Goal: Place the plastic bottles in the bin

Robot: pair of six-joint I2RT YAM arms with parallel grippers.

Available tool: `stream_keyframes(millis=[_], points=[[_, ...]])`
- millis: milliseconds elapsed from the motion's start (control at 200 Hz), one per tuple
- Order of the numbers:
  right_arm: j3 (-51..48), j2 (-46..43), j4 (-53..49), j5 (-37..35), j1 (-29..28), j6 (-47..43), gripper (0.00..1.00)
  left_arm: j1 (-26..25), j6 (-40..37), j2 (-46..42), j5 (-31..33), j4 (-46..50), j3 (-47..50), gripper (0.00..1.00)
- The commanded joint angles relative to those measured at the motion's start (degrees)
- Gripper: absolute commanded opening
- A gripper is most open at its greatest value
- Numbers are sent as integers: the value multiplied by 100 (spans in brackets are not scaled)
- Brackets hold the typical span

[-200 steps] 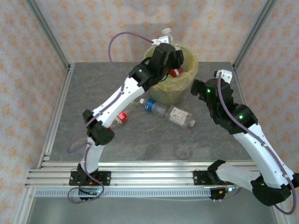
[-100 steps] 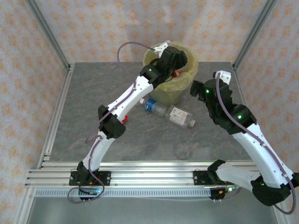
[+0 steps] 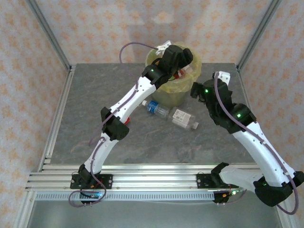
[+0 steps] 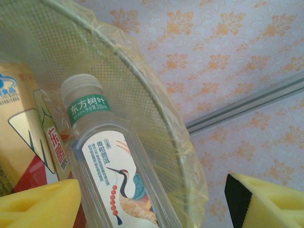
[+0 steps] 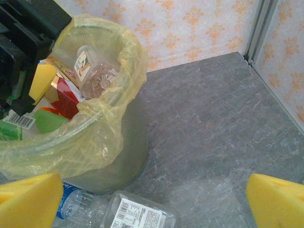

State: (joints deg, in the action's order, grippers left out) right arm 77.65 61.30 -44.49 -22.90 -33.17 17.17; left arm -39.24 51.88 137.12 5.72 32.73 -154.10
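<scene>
The bin (image 3: 176, 93) stands at the back of the table, lined with a yellowish bag. My left gripper (image 3: 180, 61) hangs open over its mouth. Between its yellow pads (image 4: 38, 204), nearer the left one, a clear bottle with a crane label (image 4: 111, 183) lies against the bin's mesh wall (image 4: 135, 95). That bottle (image 5: 92, 71) rests on top of other packages inside. On the table in front of the bin lie a blue-label bottle (image 3: 154, 108) and a white-label bottle (image 3: 183, 118). My right gripper (image 5: 152, 204) is open above the white-label bottle (image 5: 142, 216), right of the bin (image 5: 121, 152).
A bottle with red on it (image 3: 126, 121) peeks out behind the left arm's elbow. The metal frame posts (image 3: 254, 35) and patterned walls close in the back corners. Grey tabletop (image 5: 223, 128) stretches to the right of the bin.
My left gripper opened and let the white-capped bottle drop into the bin, then reached further over it. My right arm shifted slightly left, toward the bin.
</scene>
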Motion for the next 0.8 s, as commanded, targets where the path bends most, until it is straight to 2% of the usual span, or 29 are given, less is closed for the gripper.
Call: stream_keyframes(millis=[0,110,225,330,420,596,701,791], points=[[28,68,-39,-13,21,62,99,88,-352,-380,-36,71,-182,81],[0,127,-153,66,21,60,99,101,-750,-681,28,194,-183,82],[-129,197,-257,453,21,-52,99,101,-1201,-1064,88,436,-130,83],[-344,218,-305,658,21,-98,99,101,-1563,-1562,192,528,258,84],[-550,224,-326,748,21,-100,99,101,-1794,-2178,310,292,1071,85],[-846,333,-299,981,19,-52,99,97,-2093,-3742,713,-758,3157,87],[-955,415,-205,1251,21,-30,99,101,-2434,-4545,1091,-1094,4325,94],[-1053,470,-52,1471,21,-37,99,125,-2642,-5095,1499,-984,5075,98]])
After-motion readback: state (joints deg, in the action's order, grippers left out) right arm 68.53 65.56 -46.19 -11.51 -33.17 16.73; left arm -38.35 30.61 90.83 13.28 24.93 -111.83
